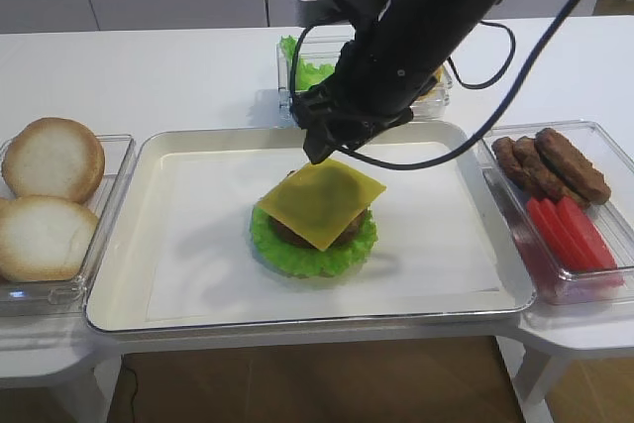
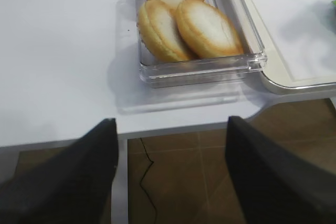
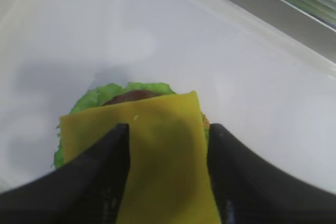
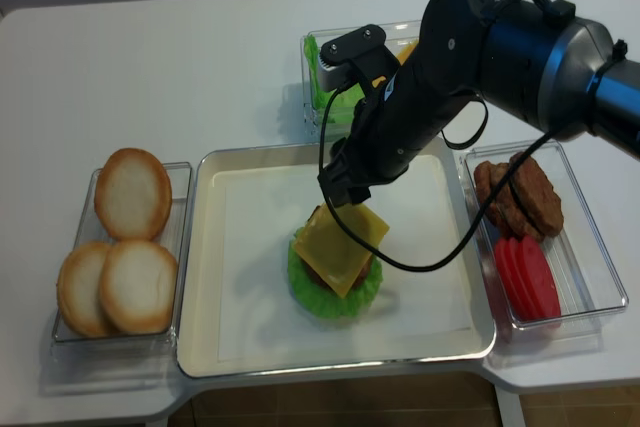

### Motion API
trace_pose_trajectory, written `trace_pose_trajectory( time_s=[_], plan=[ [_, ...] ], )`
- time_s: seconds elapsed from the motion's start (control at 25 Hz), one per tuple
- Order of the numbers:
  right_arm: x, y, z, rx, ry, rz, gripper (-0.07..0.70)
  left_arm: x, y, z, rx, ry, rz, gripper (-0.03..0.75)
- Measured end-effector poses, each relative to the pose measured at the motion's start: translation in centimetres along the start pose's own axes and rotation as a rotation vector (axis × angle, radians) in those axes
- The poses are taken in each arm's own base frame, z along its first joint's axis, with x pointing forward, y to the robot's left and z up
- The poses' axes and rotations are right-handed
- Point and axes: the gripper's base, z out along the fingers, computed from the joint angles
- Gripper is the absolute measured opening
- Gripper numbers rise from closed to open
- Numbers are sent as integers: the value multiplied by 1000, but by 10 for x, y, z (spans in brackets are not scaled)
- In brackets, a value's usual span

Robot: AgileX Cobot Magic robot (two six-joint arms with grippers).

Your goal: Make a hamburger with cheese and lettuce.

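Resting left of the tray (image 1: 119,245), the buns (image 1: 50,195) wait unused; at its centre the cheese (image 1: 319,202) covers the hamburger (image 1: 287,235) on the lettuce (image 1: 312,255), right gripper (image 3: 168,145) spread, released. Topping remains.

Glossy black arm (image 4: 470,57), looping black cable (image 4: 500,202).

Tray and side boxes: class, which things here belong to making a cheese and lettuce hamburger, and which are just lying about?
Belong:
cheese on top
hamburger beneath it
lettuce underneath
right tool, open over the cheese

Lying about:
bread buns
spare hamburger patties
red slices
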Motion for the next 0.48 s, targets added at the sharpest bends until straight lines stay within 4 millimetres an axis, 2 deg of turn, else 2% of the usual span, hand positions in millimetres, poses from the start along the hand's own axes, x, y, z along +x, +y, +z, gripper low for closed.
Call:
trace_pose_trajectory(
  time_s=[0.2,0.36,0.48],
  plan=[
    [0,-2,-2,24,3,-7,512,0,0,0,0,0,0,469],
    [1,-4,-14,85,-1,48,543,0,0,0,0,0,0,469],
    [5,-16,-27,122,15,95,546,0,0,0,0,0,0,469]
  ],
)
